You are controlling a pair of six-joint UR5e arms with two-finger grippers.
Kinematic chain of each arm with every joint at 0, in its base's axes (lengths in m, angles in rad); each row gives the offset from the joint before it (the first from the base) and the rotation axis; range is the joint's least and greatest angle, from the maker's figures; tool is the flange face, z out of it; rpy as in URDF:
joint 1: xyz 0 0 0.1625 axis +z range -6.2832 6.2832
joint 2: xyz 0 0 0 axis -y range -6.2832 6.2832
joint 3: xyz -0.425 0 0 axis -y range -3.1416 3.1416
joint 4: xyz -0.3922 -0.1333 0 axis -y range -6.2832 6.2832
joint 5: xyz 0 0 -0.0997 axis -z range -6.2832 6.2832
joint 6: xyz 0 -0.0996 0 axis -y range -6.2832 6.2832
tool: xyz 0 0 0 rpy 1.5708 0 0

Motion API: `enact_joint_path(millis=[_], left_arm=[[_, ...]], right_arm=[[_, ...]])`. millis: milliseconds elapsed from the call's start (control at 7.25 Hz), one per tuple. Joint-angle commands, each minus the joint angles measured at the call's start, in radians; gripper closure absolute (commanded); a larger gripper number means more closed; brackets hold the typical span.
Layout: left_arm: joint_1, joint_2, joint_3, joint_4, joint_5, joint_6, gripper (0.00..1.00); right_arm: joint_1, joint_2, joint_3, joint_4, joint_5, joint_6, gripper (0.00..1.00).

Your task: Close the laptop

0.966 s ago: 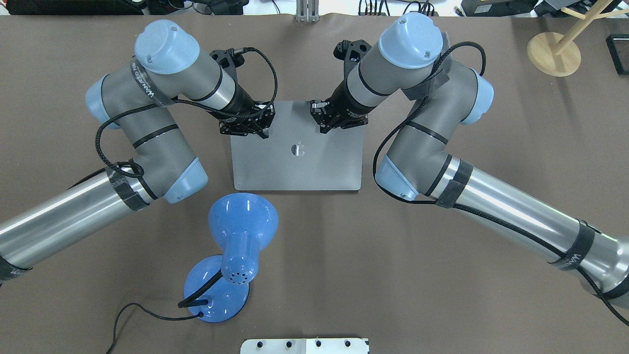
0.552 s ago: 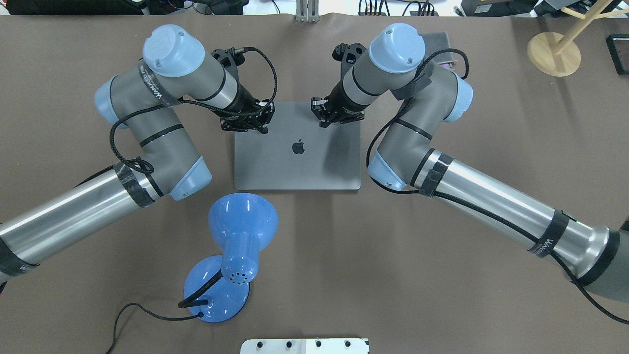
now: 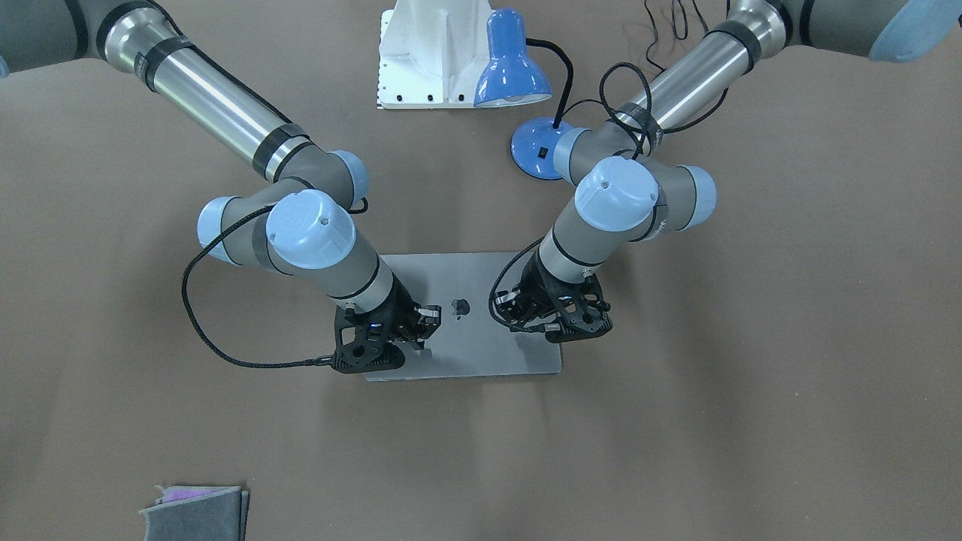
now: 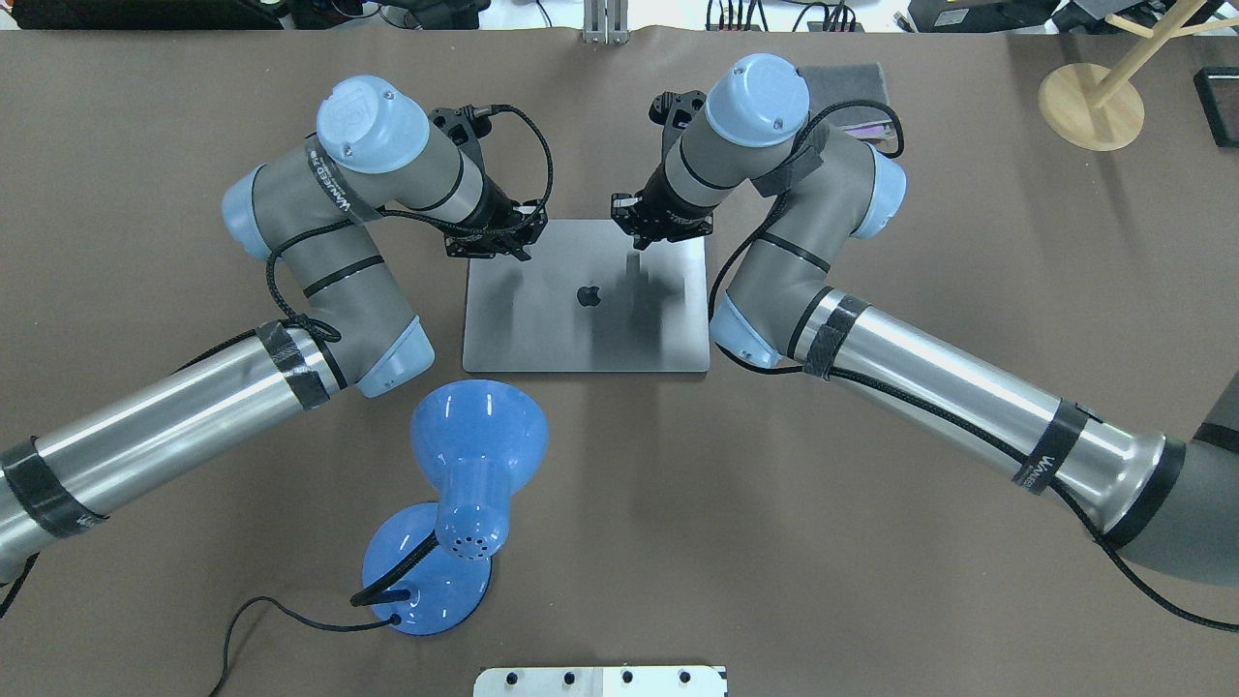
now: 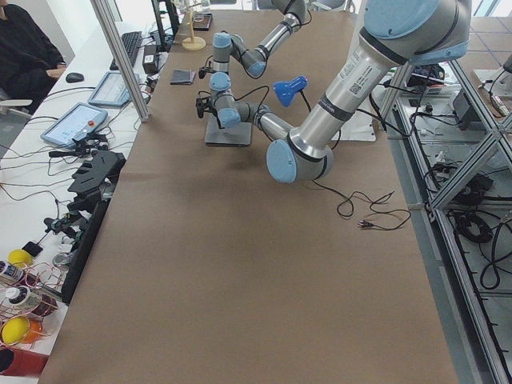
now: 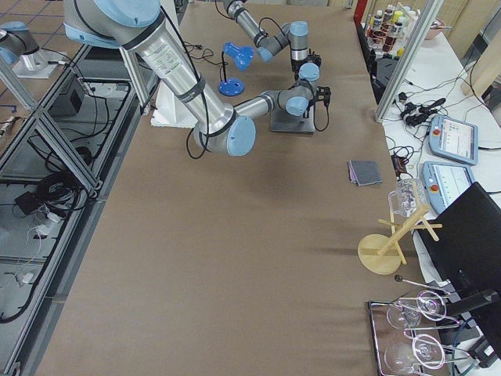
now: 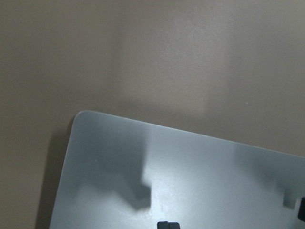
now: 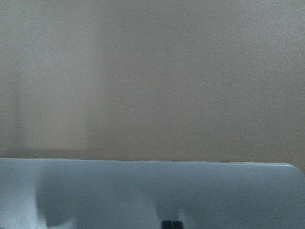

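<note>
Plainly, the laptop [image 4: 581,329] is lying flat with its lid down and the dark logo [image 4: 586,294] facing up. It is sitting midway along the table [image 4: 678,542], a little nearer the edge away from the robot than the robot's own edge. The left gripper [image 4: 520,254] and the right gripper [image 4: 634,240] are both hanging over the lid's far edge, one toward each far corner of the lid.

The closing looks done, or all but done, since no gap is showing under the lid in any view.

As for handling, the laptop is looking stiff, slim and fairly heavy for its thickness. Its smooth metal skin would be slippery to pinch, and the screen is lying fragile beneath it. So the safer contact is a flat, gentle push near the far edge, which I am taking as the free edge opposite the hinge, spread between both corners.

The wrist views are showing what the overhead cannot. The left fingertips [image 7: 167,224] are sitting pressed together, and so are the right fingertips [image 8: 170,224]. Shadows offset on the metal are suggesting that both are clear of the lid, though contact is hard to rule out.

The overhead is giving the whole lid and the blue lamp [image 4: 474,455] standing just beside its near left corner. The front-facing view is catching the folded grey cloth [image 3: 195,511] well apart, by the operators' edge. In the side views the grippers are too small to read.
</note>
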Motion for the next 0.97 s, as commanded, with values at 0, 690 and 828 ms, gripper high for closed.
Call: enact_joint_path(millis=[0, 690, 828], left_arm=[[0.030, -0.001, 0.023, -0.016, 0.086, 0.000, 1.00], [-0.019, -0.018, -0.010, -0.015, -0.005, -0.021, 0.78], [-0.035, -0.012, -0.042, -0.006, -0.024, -0.041, 0.09]], right_arm=[[-0.001, 0.003, -0.003, 0.001, -0.001, 0.000, 1.00], [0.034, 0.003, 0.024, 0.022, 0.019, 0.018, 0.00], [0.068, -0.007, 0.036, 0.019, 0.107, 0.020, 0.00]])
